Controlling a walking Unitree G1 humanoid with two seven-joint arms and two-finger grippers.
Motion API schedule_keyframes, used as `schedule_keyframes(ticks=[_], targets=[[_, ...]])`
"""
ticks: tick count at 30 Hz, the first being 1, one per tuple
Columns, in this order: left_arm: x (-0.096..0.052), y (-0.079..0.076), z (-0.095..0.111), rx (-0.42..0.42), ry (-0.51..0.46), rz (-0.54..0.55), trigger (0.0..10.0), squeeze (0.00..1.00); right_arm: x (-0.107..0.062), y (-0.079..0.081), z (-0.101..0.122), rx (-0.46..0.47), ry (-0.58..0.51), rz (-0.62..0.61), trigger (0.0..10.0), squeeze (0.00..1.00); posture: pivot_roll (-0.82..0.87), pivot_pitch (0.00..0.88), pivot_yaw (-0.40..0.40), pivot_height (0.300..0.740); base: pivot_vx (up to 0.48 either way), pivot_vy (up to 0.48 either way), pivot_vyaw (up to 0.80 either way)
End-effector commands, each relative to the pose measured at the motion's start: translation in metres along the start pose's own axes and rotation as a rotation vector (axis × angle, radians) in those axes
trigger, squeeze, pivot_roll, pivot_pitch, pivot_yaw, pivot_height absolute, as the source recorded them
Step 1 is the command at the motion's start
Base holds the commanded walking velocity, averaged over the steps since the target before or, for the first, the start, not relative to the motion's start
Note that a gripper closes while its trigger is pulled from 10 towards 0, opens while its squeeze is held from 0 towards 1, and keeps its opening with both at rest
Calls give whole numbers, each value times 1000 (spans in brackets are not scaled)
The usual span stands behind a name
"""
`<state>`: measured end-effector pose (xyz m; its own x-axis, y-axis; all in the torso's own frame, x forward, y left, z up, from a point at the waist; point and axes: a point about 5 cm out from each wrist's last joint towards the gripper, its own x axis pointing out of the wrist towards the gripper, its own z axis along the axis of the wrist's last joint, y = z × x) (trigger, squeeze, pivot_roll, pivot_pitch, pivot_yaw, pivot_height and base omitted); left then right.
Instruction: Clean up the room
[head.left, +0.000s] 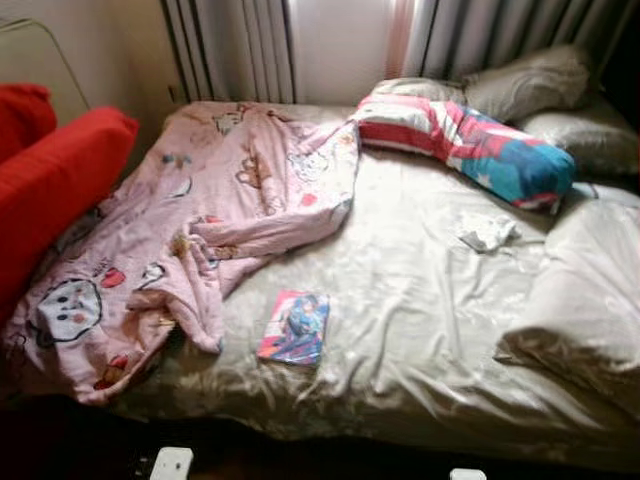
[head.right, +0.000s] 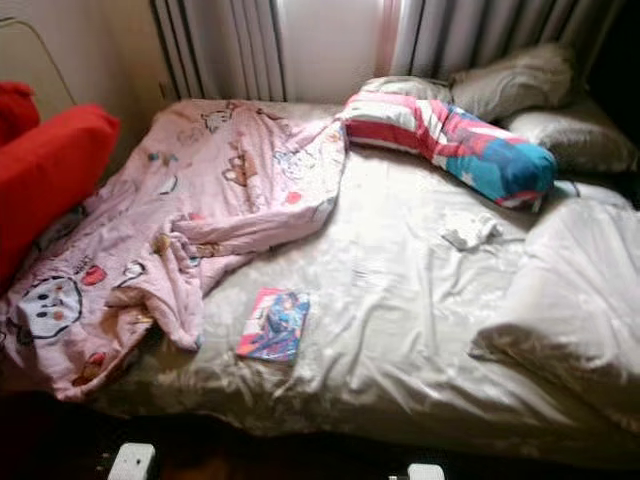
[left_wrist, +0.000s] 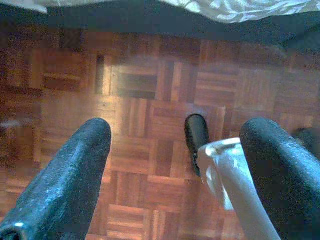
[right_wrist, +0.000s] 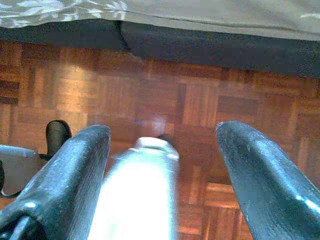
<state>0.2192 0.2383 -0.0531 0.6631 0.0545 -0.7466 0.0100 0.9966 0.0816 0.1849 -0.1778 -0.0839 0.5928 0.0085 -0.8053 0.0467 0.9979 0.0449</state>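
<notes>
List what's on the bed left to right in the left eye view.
Red cushion → pink cartoon blanket → book → white crumpled item → cream pillow.

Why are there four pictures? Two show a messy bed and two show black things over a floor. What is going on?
A walking robot took all four at one moment. The two bed pictures come from the camera eyes on its head. On the bed lie a crumpled pink cartoon blanket, a small colourful book, a striped bolster pillow and a scrunched white tissue. A red cushion sits beside the bed. The other two pictures come from cameras on its wrists. The black things are fingers: the left hand and right hand hang open over the wooden floor, holding nothing.
</notes>
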Motion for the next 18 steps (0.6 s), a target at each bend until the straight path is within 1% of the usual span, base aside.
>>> schedule_keyframes(ticks=[1,18], targets=[[-1,-6,-10,-3,35,-14,10000,0,-3,-9,-9,9,28,-25,10000,0,-22,171,20,740,0,-420,0],[-1,-6,-10,1,34,-17,10000,0,-3,-9,-9,9,25,-26,10000,0,-23,159,21,740,0,-419,0]])
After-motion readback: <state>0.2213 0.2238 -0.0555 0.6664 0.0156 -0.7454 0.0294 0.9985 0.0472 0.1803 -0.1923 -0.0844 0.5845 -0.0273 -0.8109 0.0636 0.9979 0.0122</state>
